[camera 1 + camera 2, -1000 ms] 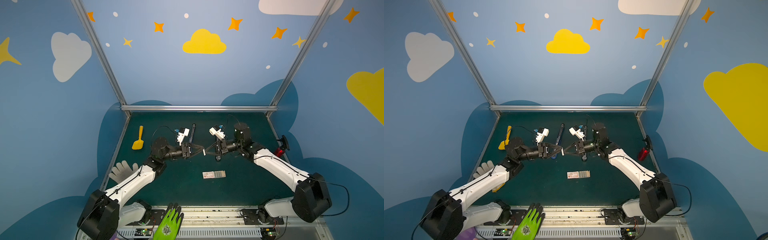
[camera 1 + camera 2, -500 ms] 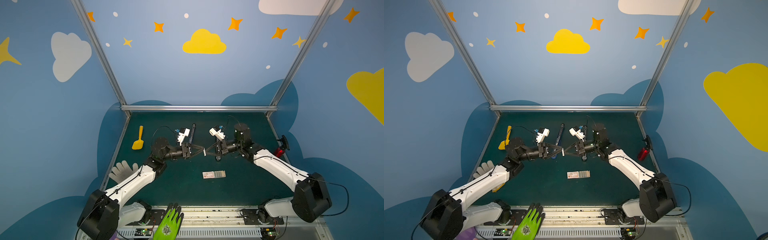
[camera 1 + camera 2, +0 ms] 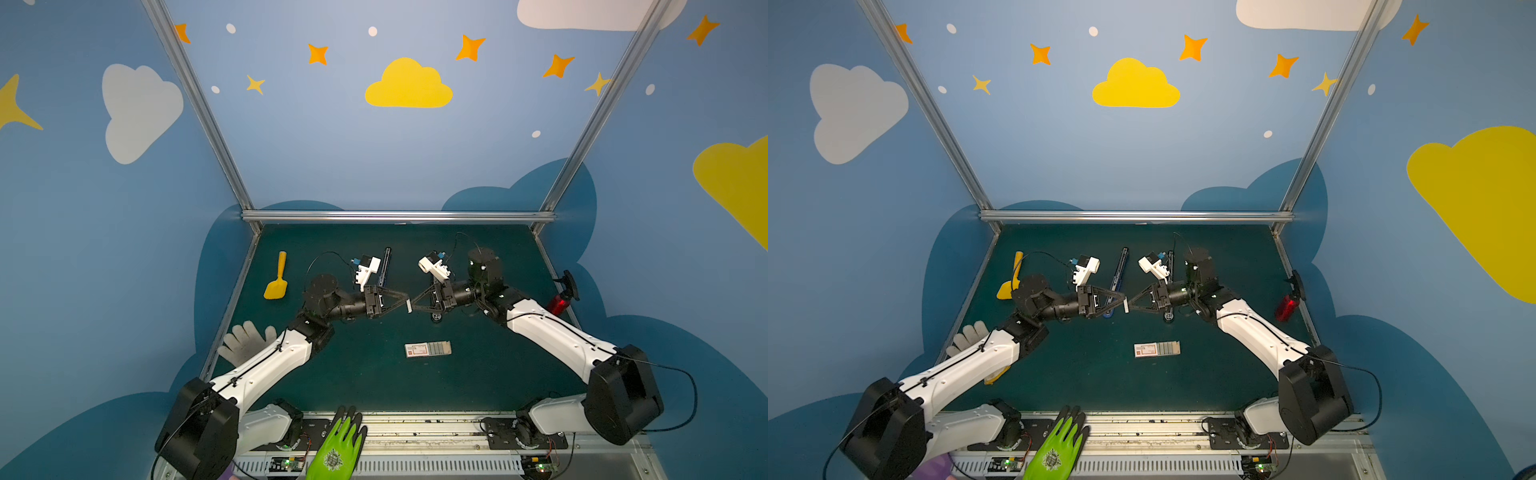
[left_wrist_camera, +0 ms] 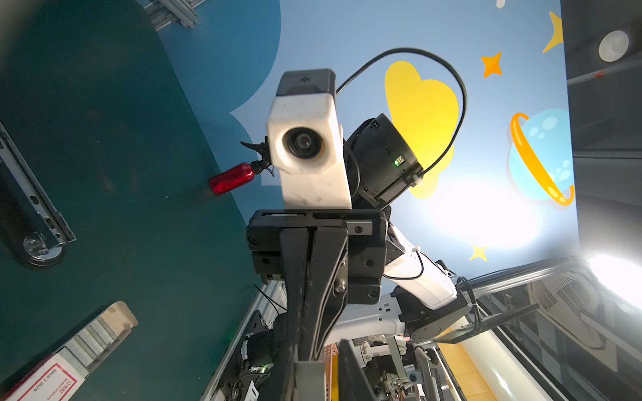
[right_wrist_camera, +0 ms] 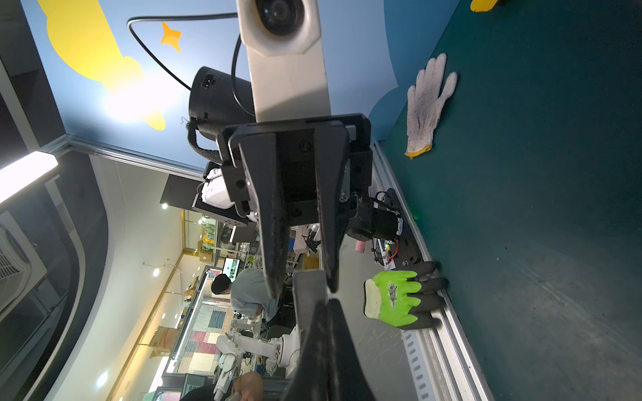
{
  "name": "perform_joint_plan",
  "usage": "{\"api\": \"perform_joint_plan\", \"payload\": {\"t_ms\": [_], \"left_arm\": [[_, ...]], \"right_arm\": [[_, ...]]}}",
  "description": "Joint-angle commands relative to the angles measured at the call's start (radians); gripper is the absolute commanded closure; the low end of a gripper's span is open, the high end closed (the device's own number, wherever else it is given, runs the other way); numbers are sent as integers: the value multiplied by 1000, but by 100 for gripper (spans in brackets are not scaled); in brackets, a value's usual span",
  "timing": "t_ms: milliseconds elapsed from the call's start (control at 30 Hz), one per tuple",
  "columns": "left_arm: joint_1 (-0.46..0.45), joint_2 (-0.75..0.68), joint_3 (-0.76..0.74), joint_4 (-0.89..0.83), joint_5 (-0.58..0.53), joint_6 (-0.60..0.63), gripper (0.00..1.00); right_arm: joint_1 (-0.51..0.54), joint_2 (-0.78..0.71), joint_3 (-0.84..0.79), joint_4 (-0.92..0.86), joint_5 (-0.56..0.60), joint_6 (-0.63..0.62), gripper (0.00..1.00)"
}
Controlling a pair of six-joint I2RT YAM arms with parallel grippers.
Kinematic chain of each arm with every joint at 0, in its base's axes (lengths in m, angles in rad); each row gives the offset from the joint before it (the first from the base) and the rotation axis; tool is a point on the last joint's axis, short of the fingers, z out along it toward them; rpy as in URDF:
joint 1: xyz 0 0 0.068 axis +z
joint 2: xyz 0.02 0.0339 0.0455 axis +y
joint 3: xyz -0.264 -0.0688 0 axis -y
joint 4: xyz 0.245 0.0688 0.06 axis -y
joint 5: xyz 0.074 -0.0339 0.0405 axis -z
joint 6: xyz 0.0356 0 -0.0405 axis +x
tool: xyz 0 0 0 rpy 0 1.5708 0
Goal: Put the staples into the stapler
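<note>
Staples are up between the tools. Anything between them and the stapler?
Nothing visible on the mat. The staples hang in the air where the right tool and left tool meet. The stapler lies under the right tool, so only that tool's own body is over it.

The staple box (image 4: 45, 382) carries a red-framed label reading roughly "24/8" and "STAPLES"; the rest is illegible.

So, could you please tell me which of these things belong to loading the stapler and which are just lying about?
For the job:
stapler
staple strip
half-open staple box

Lying about:
yellow scoop
knit glove
green glove
red bottle
</note>
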Motion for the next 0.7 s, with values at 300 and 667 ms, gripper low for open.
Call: {"api": "perform_joint_plan", "payload": {"t_ms": [300, 667], "left_arm": [[-16, -7, 44, -42, 4, 54, 87], [-13, -27, 52, -133, -29, 101, 89]], "right_arm": [[3, -11, -20, 38, -10, 12, 100], [-52, -51, -63, 42, 7, 30, 74]]}}
